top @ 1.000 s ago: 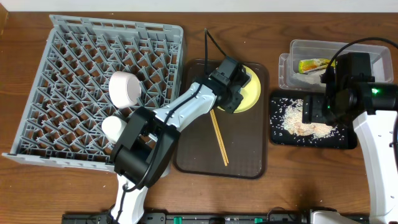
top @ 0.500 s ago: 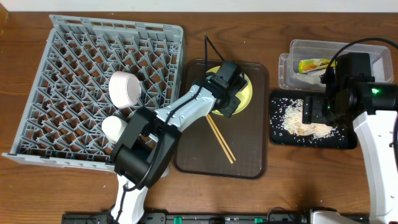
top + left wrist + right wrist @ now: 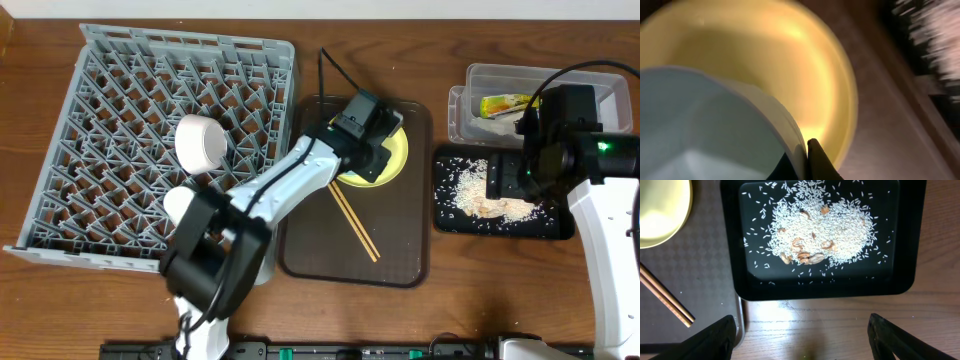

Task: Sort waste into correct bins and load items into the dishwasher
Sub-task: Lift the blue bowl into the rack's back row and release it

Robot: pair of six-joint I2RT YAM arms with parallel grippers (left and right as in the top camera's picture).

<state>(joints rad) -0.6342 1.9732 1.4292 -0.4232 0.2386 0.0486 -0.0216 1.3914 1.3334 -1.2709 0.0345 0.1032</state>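
Locate the light-blue bowl [image 3: 705,125] first: it sits over the pale-yellow plate [image 3: 790,65], its thin rim pinched between the narrowed fingers of the left end effector [image 3: 802,160]; a rim pinch is probably chosen because the bowl is too broad to span; the plate lies on the brown serving tray [image 3: 400,250], beside the chopsticks [image 3: 355,225]; the dish rack [image 3: 120,100] to the left carries the white bowl [image 3: 203,142] and the small cup [image 3: 182,205], so expect the blue bowl to go there; the right end effector [image 3: 802,345] hangs wide open above the black tray [image 3: 730,240], which holds rice [image 3: 825,225] and scraps [image 3: 802,255]; the wrapper [image 3: 505,103] lies in the clear tub [image 3: 490,80]; consult the left wrist view for the grip, since overhead the arm hides the bowl; only overhead shows the rack and tub on the counter [image 3: 500,300]
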